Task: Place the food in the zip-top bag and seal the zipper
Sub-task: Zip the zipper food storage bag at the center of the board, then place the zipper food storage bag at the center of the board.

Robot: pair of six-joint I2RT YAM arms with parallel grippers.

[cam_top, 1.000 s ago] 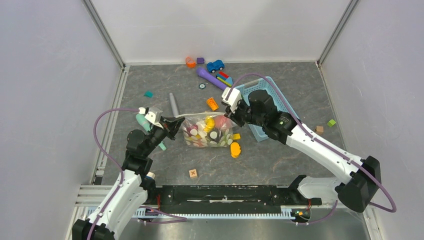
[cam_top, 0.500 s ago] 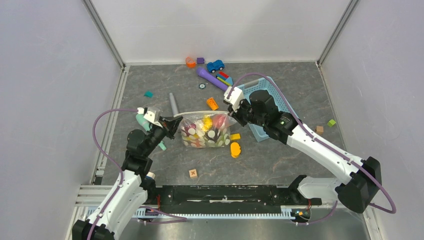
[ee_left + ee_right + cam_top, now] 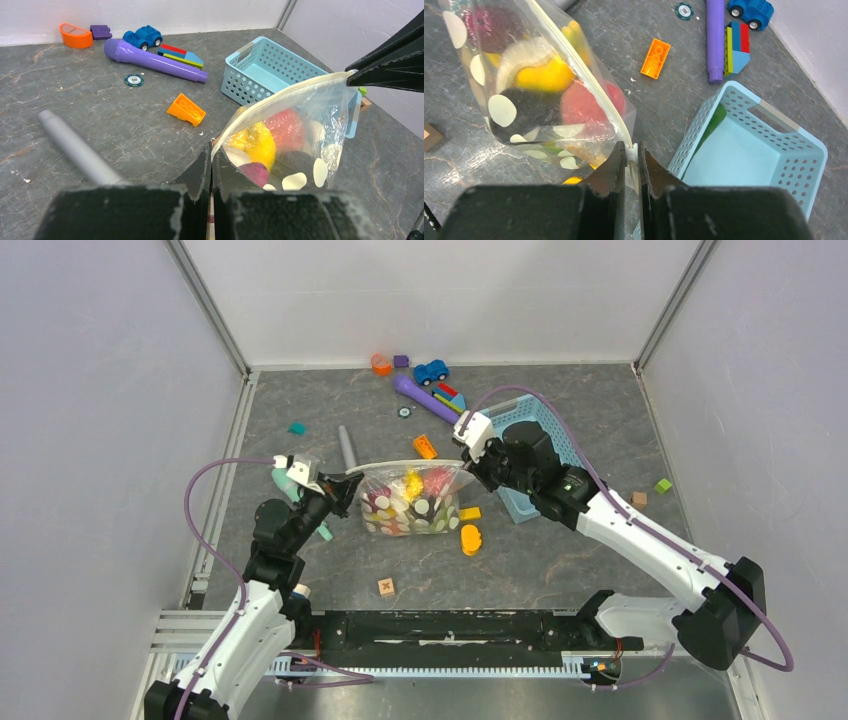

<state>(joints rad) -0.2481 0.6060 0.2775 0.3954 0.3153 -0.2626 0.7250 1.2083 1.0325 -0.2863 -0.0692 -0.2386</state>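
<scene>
Zip-top bag (image 3: 410, 505) hangs stretched between the two arms. Left claw (image 3: 210, 150) is pinched together on the bag's left top corner, at one end of the zipper (image 3: 280, 95). Right claw (image 3: 630, 150) is clamped on the opposite corner, so the strip runs taut between them. Whether the zipper is pressed closed along its length cannot be told. Food (image 3: 260, 142) sits inside: a yellow piece, a pink-red one beside it and dark purple ones lower down. Just right of the bag stands a light blue basket (image 3: 247, 82). An orange brick (image 3: 425, 447) and a grey tube (image 3: 347, 448) lie on the tabletop (image 3: 560, 570) behind the bag.
</scene>
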